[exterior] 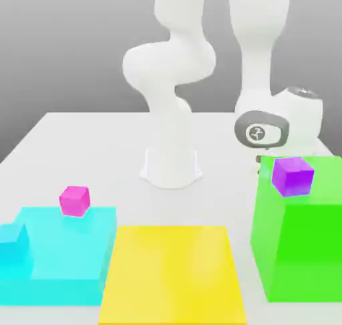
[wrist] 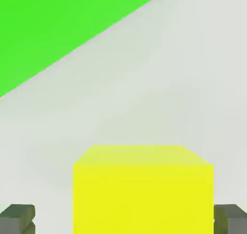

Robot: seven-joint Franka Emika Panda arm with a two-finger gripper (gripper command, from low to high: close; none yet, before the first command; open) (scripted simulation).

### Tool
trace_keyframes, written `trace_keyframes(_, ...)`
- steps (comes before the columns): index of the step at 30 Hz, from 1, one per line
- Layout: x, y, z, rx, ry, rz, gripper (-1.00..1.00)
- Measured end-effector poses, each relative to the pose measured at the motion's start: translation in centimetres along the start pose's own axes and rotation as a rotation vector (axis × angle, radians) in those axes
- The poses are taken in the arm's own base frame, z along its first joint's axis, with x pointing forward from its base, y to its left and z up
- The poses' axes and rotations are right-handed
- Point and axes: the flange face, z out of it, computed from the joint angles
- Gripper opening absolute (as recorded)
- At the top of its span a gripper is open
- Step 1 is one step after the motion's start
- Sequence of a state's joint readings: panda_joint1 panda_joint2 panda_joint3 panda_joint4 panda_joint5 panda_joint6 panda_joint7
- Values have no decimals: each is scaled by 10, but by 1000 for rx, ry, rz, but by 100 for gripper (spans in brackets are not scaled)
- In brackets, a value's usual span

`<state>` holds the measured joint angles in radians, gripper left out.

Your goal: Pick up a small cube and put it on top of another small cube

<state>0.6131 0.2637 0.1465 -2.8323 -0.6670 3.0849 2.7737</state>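
Observation:
In the hand view the small yellow cube (wrist: 143, 189) rests on the white table between my gripper (wrist: 124, 219). One dark fingertip (wrist: 17, 218) stands apart from the cube with a strip of table showing between them. The other fingertip (wrist: 231, 219) sits right at the cube's opposite face. The jaws straddle the cube without both pressing on it. In the exterior view my hand (exterior: 267, 131) is low behind the green block, which hides its fingers. A purple cube (exterior: 292, 175) lies on top of the green block. A magenta cube (exterior: 74, 200) sits on the cyan block.
The tall green block (exterior: 300, 250) stands at the exterior view's right, close beside my hand, and its face (wrist: 58, 26) shows in the hand view. A flat yellow slab (exterior: 174, 273) lies front centre, a stepped cyan block (exterior: 60, 257) at the left. The arm's base (exterior: 171, 166) rises mid-table.

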Motion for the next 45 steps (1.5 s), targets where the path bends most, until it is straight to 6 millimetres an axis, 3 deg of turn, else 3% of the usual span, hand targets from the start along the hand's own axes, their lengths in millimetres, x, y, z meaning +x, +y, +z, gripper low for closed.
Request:
trace_keyframes(6, 0, 0, 0, 1, -1, 0, -100)
trace_keyframes(22, -15, -9, -55, 18, -27, 2, -100)
trace_keyframes(33, -2, -3, -69, 7, -3, -3, -100)
trace_keyframes(39, -41, -45, -116, 96, -81, -190, -100)
trace_keyframes(45, -80, -82, -178, 210, -152, -430, -100)
